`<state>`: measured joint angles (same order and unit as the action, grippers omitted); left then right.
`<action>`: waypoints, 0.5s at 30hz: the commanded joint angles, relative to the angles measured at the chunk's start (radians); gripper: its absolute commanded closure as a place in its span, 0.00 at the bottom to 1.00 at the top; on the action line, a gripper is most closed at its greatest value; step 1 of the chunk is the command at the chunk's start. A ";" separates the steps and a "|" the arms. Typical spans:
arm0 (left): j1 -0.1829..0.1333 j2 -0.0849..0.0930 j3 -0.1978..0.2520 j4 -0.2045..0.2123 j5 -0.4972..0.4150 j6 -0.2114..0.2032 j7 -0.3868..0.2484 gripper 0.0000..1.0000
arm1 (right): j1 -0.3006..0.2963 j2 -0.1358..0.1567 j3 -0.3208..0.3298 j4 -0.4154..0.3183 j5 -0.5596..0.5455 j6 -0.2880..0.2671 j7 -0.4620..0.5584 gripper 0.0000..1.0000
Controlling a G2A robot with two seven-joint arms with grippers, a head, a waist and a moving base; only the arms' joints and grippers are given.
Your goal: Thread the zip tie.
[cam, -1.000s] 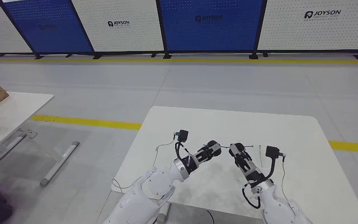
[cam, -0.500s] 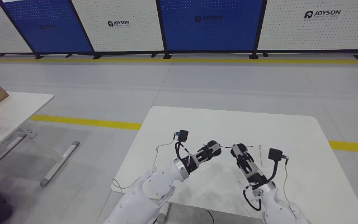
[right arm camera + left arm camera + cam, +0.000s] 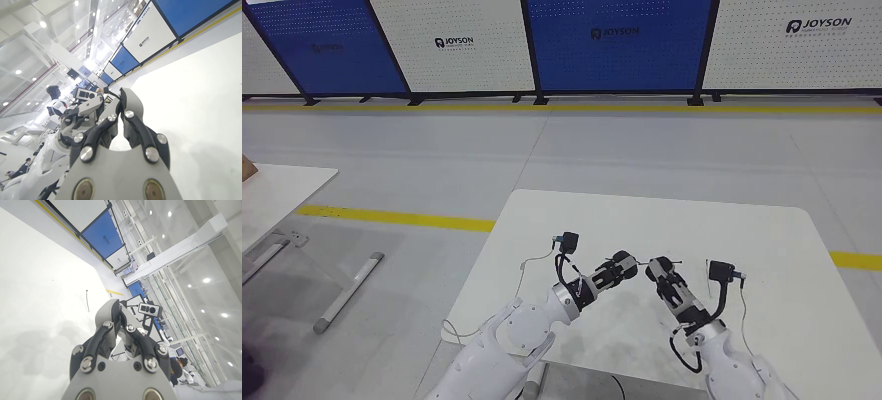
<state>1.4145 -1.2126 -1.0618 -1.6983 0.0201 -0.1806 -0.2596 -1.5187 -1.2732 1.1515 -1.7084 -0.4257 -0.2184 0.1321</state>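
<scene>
A black zip tie [image 3: 108,92] sticks out from between the fingertips of my right gripper [image 3: 121,92], which is shut on it, the tie's small head standing free past the tips. My left gripper [image 3: 119,303] is shut, and a thin black zip tie is held in it. Over the white table [image 3: 742,230] the left gripper [image 3: 627,262] and right gripper [image 3: 654,268] point at each other, tips nearly touching. Another thin black zip tie [image 3: 87,300] lies flat on the table beyond them, also seen as a thin line [image 3: 707,268] beside the right arm.
The table's near edge runs just below both arms, and its far half is bare white surface. Grey floor with a yellow line [image 3: 392,217] lies to the left, where a second white table [image 3: 282,190] stands. Blue and white panels [image 3: 622,45] close the back.
The right gripper has shifted slightly left, closer to the left gripper. The left arm has stayed where it was.
</scene>
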 commanded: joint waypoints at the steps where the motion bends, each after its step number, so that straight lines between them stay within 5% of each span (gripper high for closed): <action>1: 0.000 0.000 0.000 0.000 0.000 0.000 0.000 1.00 | 0.001 0.000 0.002 0.002 0.010 -0.005 0.003 1.00; 15: -0.003 -0.002 0.008 0.003 -0.003 0.017 0.013 0.98 | -0.011 0.002 0.017 -0.004 0.011 -0.022 0.007 1.00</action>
<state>1.4116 -1.2142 -1.0536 -1.6966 0.0198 -0.1653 -0.2484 -1.5293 -1.2714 1.1679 -1.7125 -0.4129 -0.2396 0.1390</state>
